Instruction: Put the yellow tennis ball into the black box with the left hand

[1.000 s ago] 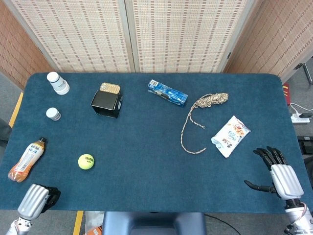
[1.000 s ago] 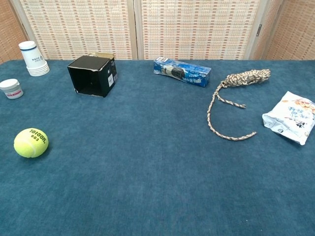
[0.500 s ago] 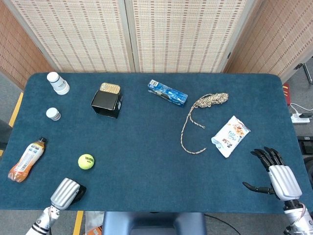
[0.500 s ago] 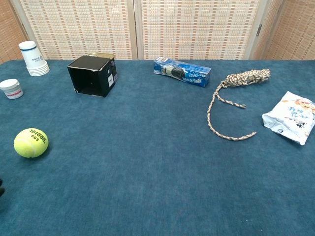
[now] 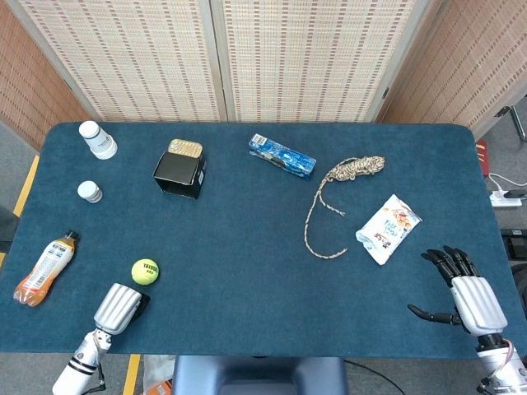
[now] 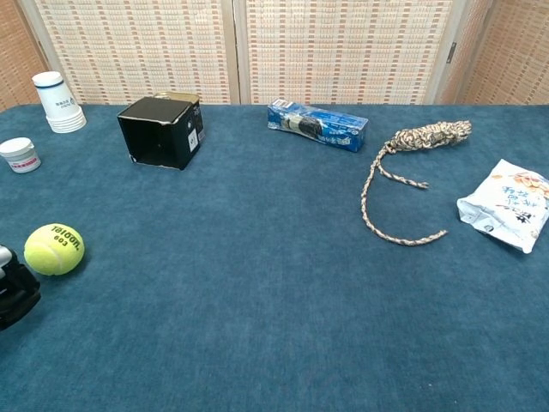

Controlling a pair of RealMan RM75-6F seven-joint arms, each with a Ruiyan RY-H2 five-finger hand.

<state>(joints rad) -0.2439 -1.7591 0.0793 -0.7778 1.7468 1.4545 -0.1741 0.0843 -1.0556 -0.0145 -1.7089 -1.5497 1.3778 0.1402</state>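
One gap decides your next move: the yellow tennis ball (image 5: 145,271) lies just ahead of your left hand (image 5: 120,308) and slightly toward the worktop's middle, close to its fingers (image 6: 15,292) but not touching. Being round, the ball has no long axis to line up with, so you only need to bring the palm over it. Your left hand is by far the nearer one; the right hand (image 5: 463,295) sits well apart at the far corner with its fingers spread and holding nothing.

Of the left fingers you see little. From the head view the back of the hand hides them, and the chest view shows only a dark tip at the frame's edge, so I cannot tell whether they are open or curled. Nothing is in that hand as far as either view shows.

Past the ball, farther ahead of the fingers and a little further toward the middle, the black box (image 5: 179,174) stands with its opening toward you. My judgement: open wide before you reach, since a nudge would roll the ball away.
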